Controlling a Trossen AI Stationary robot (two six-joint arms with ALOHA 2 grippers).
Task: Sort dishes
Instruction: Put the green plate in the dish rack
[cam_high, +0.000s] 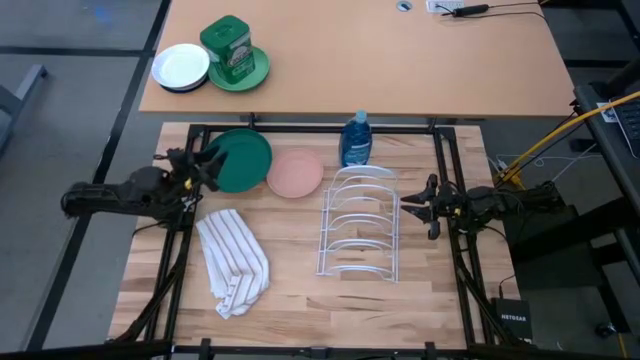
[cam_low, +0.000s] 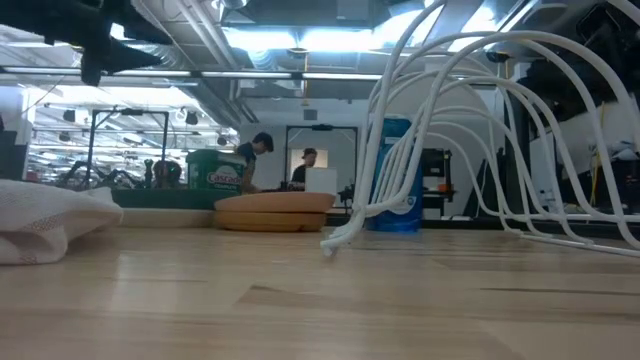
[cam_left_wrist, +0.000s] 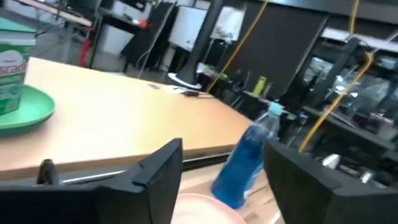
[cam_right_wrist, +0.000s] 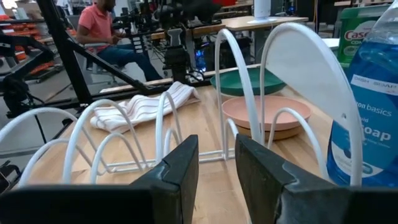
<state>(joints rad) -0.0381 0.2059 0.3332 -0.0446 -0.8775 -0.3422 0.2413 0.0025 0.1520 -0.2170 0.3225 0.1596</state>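
The dark green plate (cam_high: 245, 160) lies flat on the table's far left part, and the salmon pink plate (cam_high: 296, 172) lies flat beside it on its right. The white plate (cam_high: 365, 172) (cam_right_wrist: 305, 74) stands on edge in the far slot of the white wire rack (cam_high: 360, 235). The brown wood-like plate is under the pink plate. My left gripper (cam_high: 205, 165) (cam_left_wrist: 221, 186) is open at the green plate's left rim; its wrist view looks past the pink plate (cam_left_wrist: 205, 211). My right gripper (cam_high: 420, 208) (cam_right_wrist: 217, 174) is open just right of the rack, well above the table.
A blue soap bottle (cam_high: 355, 140) stands just beyond the rack. A striped towel (cam_high: 235, 262) lies crumpled at near left. The far table holds a green plate with a green tin (cam_high: 235, 55) and a small white dish (cam_high: 180, 67). People sit in the room behind (cam_right_wrist: 99, 18).
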